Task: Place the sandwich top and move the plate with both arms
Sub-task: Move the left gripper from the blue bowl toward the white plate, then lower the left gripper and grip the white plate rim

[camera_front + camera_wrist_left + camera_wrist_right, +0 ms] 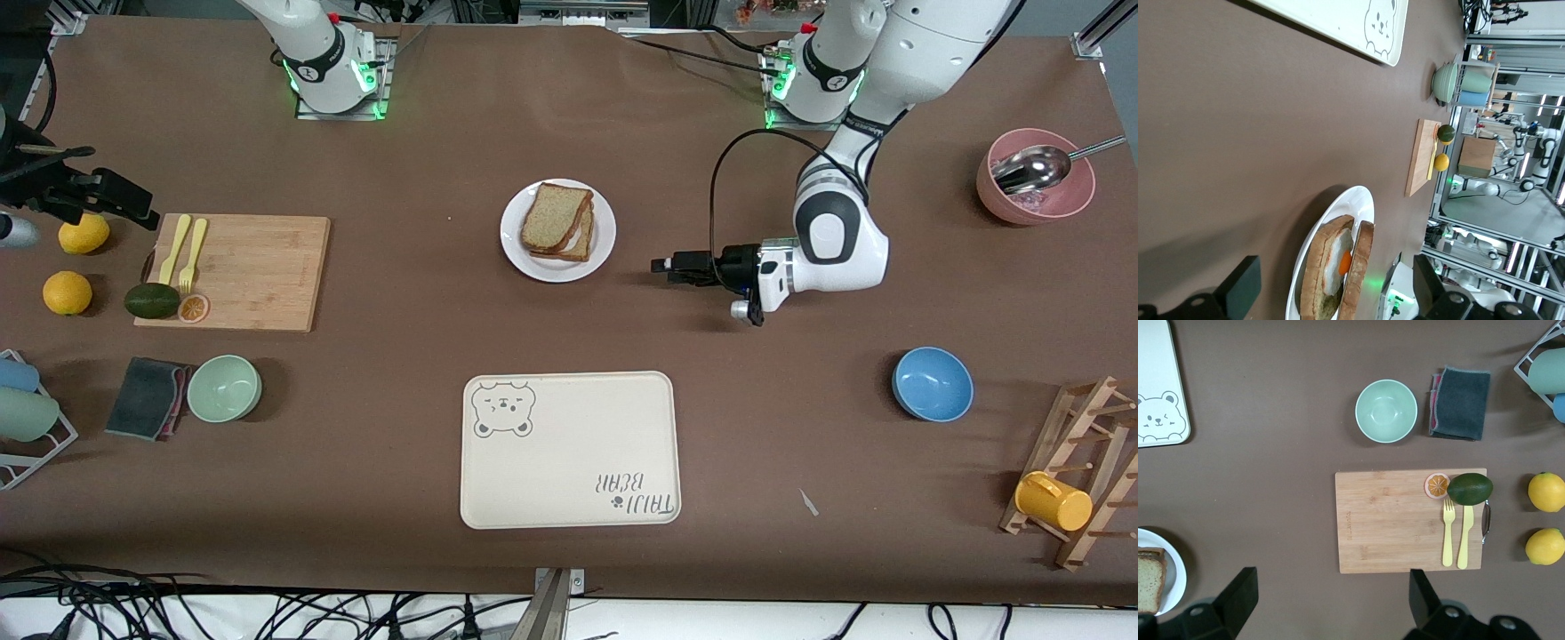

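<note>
Lettering "TAIJI BEAR" marks the tray [569,449]; left pincer [662,266] beside the plate [605,233] and right pincer [1328,597] both gape released.

The table [400,418] is covered in a matt brown sheet, smooth and free of glare. The plate [605,236] looks like glossy white ceramic, and the sandwich top [553,216] has a coarse, speckled wholegrain crumb with a darker crust. The tray [569,471] is matt cream plastic with printed grey lettering. The cutting board [258,271] shows pale wood grain; the fork and knife [188,247] on it look like yellow plastic. The scoop [1031,169] is shiny polished metal, lying in a pink bowl [1067,200]. The folded cloth [147,397] is dark grey fabric.
</note>
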Tool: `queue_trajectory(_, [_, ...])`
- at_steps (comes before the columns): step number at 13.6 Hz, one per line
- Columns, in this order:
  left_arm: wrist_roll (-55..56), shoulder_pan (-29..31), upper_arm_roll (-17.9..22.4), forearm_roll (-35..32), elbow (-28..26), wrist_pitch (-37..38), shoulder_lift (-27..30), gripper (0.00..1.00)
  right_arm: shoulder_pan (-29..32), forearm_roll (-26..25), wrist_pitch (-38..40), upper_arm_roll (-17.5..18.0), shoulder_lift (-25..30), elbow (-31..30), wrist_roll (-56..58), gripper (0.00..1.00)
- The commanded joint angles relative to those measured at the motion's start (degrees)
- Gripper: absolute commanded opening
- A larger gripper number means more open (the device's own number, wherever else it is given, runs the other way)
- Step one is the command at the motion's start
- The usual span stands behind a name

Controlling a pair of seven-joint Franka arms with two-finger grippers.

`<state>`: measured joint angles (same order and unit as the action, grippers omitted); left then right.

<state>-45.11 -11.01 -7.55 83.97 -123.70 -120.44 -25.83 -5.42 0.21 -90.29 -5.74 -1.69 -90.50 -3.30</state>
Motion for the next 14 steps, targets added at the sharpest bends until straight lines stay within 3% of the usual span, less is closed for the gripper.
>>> queue_trajectory(1, [1.41, -2.95, 0.87, 2.16, 0.91, -5.48, -0.01, 1.0, 0.14, 0.76, 1.17, 0.12, -0.34, 1.38, 0.05, 1.0])
queue_trajectory(3, [1.6, -5.42, 0.87, 2.34, 0.82, -9.81, -0.18, 1.0, 0.14, 0.76, 1.17, 0.12, -0.34, 1.38, 0.05, 1.0])
queue_trajectory(8, [-11.64, -5.16, 0.7, 10.05, -2.85, -7.98, -1.59, 1.0, 0.14, 0.76, 1.17, 0.12, -0.34, 1.38, 0.05, 1.0])
queue_trajectory(14, [-14.4, -5.69, -2.02, 13.05, -6.55, -6.83, -0.36, 1.0, 0.14, 0.84, 1.17, 0.21, -0.34, 1.38, 0.05, 1.0])
